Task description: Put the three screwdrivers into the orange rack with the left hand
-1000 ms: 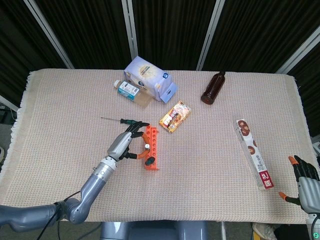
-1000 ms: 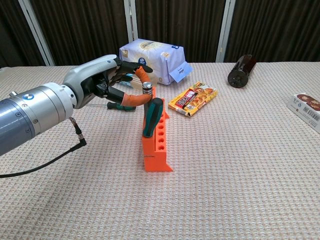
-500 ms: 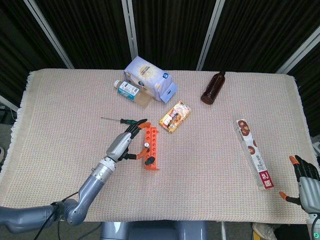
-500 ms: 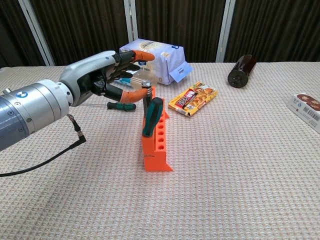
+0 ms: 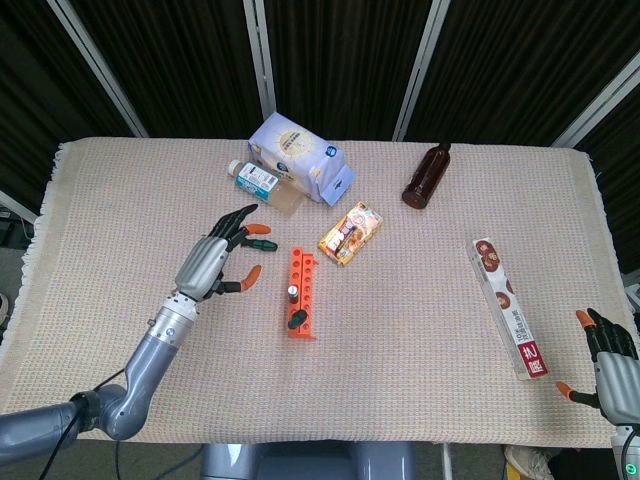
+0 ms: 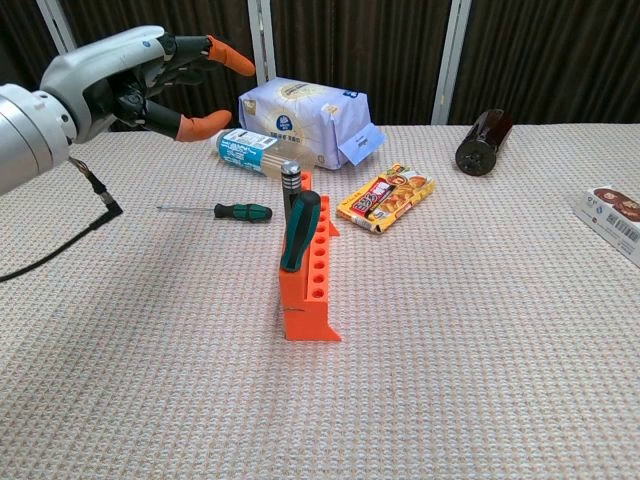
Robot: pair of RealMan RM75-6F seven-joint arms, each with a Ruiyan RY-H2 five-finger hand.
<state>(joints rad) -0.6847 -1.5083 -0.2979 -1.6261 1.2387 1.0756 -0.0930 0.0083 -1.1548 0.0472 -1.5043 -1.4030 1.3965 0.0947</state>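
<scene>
My right hand (image 5: 608, 368) sits nearest me at the worktop's (image 6: 480, 350) right front corner, fingers apart and holding nothing. Next out stands the orange rack (image 6: 308, 283), upright on the woven cloth, with two screwdrivers standing in its holes: a green-handled screwdriver (image 6: 298, 231) toward the near end and a grey-capped screwdriver (image 6: 291, 181) just behind it. My left hand (image 5: 212, 262) hangs in the air to the left of the rack, well clear of it, fingers spread and gripping nothing. Beyond it the third screwdriver (image 6: 222, 210) lies flat on the cloth, handle toward the rack and thin shaft pointing left; from the head view my fingertips (image 5: 243, 214) partly cover it. To the right of the rack, a little farther back, lies a snack packet (image 6: 386, 197). A long biscuit box (image 5: 508, 305) lies well off to the right. At the far side rest a small bottle (image 6: 248, 152) on its side, touching a pale blue bag (image 6: 303, 110), and a brown bottle (image 5: 425, 177) lying well apart to the right.
</scene>
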